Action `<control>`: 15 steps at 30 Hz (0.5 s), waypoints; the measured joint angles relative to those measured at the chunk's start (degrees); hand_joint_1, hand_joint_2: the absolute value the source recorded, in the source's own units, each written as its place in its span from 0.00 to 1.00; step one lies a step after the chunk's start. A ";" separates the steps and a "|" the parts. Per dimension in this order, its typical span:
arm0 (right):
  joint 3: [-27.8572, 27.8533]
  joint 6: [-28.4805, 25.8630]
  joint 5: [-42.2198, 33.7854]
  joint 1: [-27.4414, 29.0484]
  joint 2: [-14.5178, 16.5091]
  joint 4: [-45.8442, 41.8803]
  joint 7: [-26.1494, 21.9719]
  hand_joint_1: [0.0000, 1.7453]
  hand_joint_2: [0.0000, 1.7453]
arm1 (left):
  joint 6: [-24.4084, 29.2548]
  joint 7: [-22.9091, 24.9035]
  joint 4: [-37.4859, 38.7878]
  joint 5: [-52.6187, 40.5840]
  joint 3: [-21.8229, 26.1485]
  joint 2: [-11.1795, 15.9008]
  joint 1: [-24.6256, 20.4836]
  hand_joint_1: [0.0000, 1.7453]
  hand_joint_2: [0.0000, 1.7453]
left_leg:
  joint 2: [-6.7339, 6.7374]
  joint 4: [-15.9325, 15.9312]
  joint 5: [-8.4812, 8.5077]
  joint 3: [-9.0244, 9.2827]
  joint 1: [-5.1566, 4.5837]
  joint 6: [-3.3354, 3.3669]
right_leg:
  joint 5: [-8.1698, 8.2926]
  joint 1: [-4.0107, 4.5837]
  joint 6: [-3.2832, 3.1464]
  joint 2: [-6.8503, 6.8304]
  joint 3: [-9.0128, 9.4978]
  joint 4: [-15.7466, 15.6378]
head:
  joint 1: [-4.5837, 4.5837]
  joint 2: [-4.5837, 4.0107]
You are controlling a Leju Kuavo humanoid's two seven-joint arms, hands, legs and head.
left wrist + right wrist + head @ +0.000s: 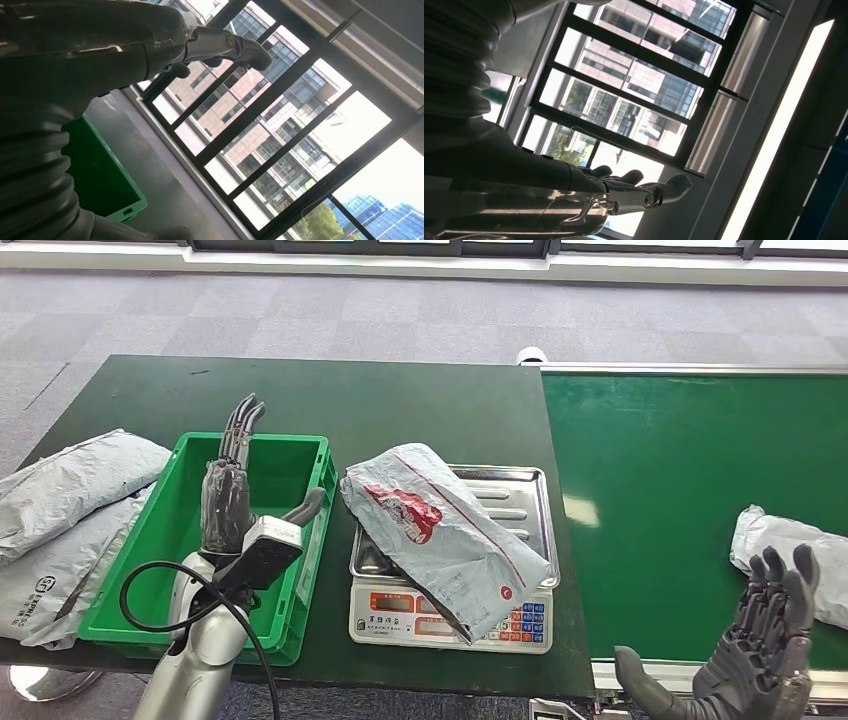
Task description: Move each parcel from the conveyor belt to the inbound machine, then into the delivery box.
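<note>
We see a grey parcel (440, 530) lying across the scale (455, 615) at the tabletop's front edge, while our left hand (228, 485) and right hand (765, 635) are both spread, holding nothing.

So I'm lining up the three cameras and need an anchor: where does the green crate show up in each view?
Head view: the green crate sits at lower left on the dark table, left of the scale, with the left hand raised over it.
Left wrist view: one corner of the crate shows at lower left, behind the hand's grey cover.
Right wrist view: not in it; only windows and ceiling.
Shared landmark: the crate itself links the head and left wrist views.
</note>
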 joint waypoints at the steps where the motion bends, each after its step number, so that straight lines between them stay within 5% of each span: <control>1: 0.00 -0.01 0.00 0.04 0.00 -0.13 -0.01 0.00 1.00 | 0.00 0.00 0.14 0.00 -0.03 0.04 -0.03 0.00 1.00 | 0.00 0.00 0.00 0.00 0.00 0.00 | 0.00 0.00 0.00 0.00 0.00 0.00 | 0.00 0.00; 15: 0.02 -0.65 -0.93 0.26 -0.14 -0.47 -0.01 0.00 1.00 | -1.02 -0.03 1.11 -0.48 -0.34 0.41 -0.84 0.00 1.00 | -0.01 0.00 0.01 -0.01 0.00 0.01 | -0.01 0.00 0.00 -0.02 -0.04 -0.01 | 0.01 0.00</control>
